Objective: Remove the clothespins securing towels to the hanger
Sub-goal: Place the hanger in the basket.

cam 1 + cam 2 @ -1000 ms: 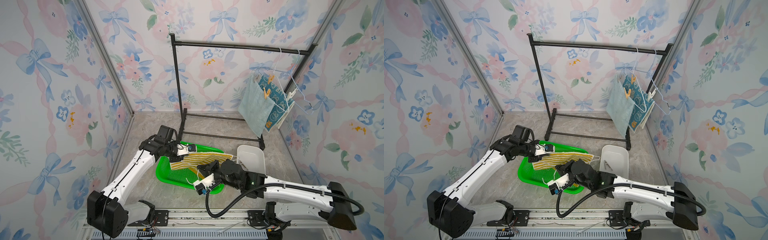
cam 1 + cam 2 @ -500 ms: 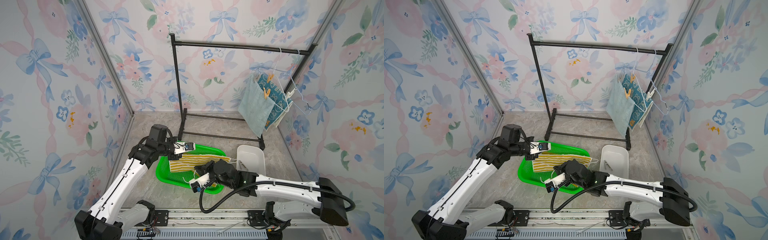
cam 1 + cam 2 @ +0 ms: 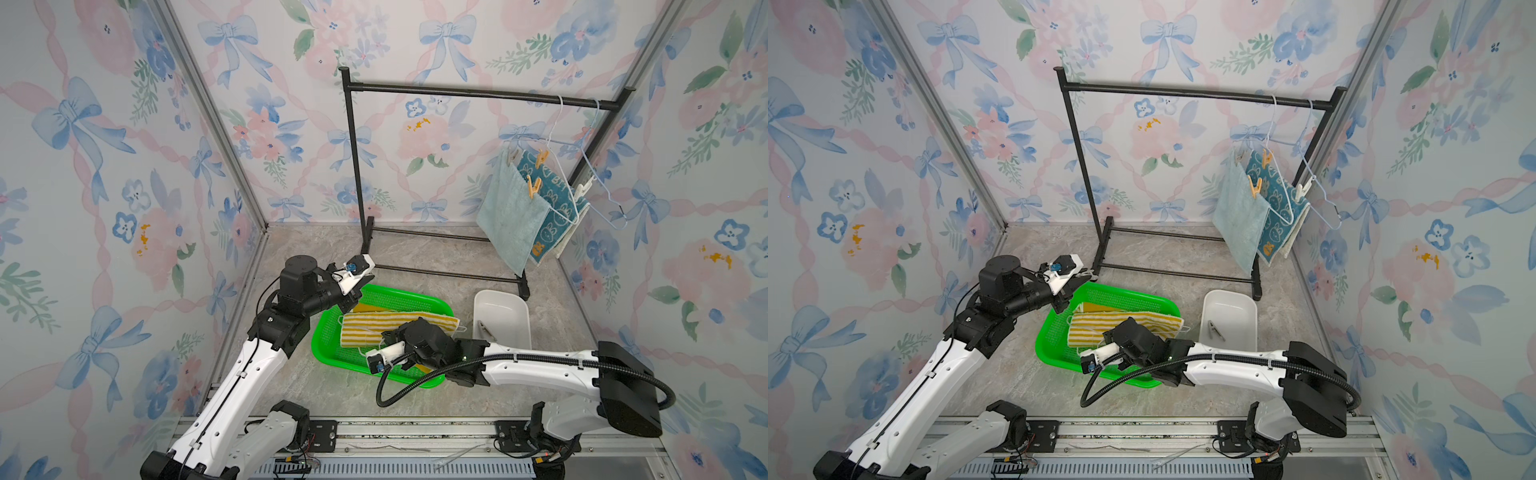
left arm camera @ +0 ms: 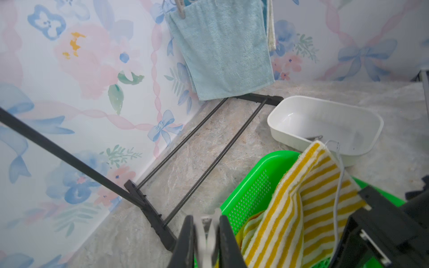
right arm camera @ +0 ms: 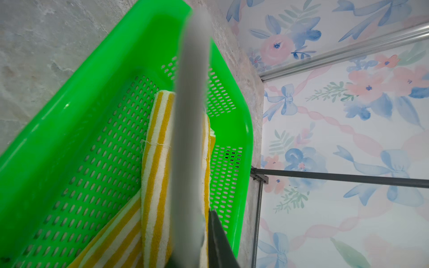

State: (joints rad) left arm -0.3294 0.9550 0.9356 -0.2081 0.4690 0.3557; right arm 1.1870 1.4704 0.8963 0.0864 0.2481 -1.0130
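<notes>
**Left pincer point(image 4: 206, 220) clamped on a pale clothespin point(image 4: 204, 248); right pincer point(image 3: 385, 334) slightly open**

- Left pincer: raised above the back left corner of the green basket point(image 3: 320, 345), both dark fingers point(image 4: 188, 232) pressed against the clip.
- Right pincer: low over the striped towel point(image 3: 399, 328) at the basket's front side. In the right wrist view, a blurred grey bar point(image 5: 190, 139) lies beside one dark finger point(image 5: 218, 241). What the bar is cannot be told, but the jaws are slightly apart.
- Striped towel: yellow and white, folded, lying inside the basket. A pale wire point(image 4: 337, 192) crosses it.
- Green basket: near the middle of the tabletop's point(image 3: 415, 257) front edge.
- White bin point(image 3: 498, 299): just right of the basket. One grey clothespin point(image 3: 484, 330) lies in it.
- Black rack point(image 3: 457, 93): along the back edge.
- Hangers point(image 3: 598, 195): on the right end of the rack's bar, near the back right corner.
- Teal towel point(image 3: 509, 216): pinned to a hanger by a grey clip point(image 3: 513, 154) and a tan clip point(image 3: 533, 187).
- Bunny towel point(image 3: 557, 208): hanging behind the teal one, with a tan clip point(image 3: 542, 158) and a white clip point(image 3: 582, 189).
</notes>
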